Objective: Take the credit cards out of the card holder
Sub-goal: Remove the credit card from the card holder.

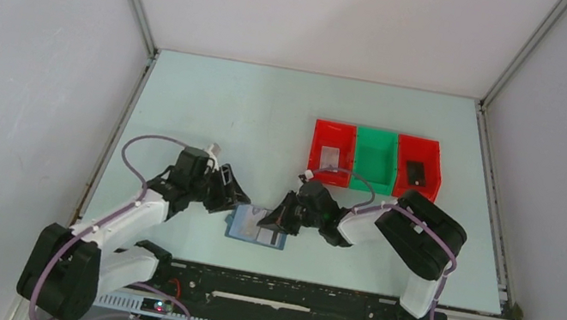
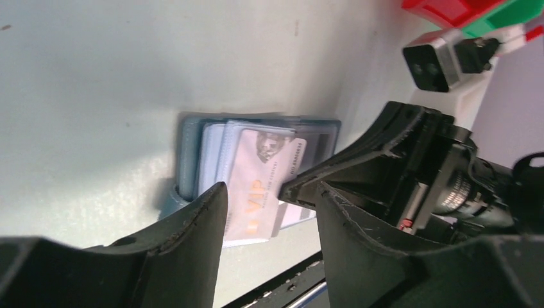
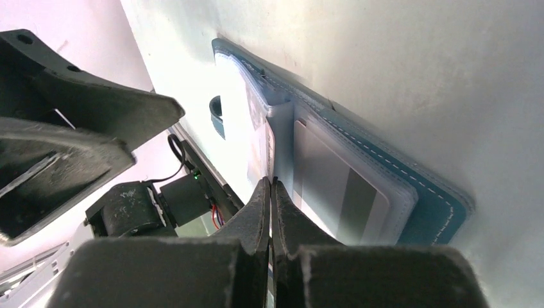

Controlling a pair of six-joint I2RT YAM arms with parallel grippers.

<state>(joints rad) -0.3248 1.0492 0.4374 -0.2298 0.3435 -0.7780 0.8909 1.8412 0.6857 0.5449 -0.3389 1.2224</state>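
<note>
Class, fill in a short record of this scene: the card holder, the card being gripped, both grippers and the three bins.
card holder: lies open on the table
white VIP card: sticks out of its clear sleeve
right gripper: shut on that card's edge
left gripper: open, at the holder's left side
left red bin: holds a grey card
green bin: empty
right red bin: holds a black card
</note>
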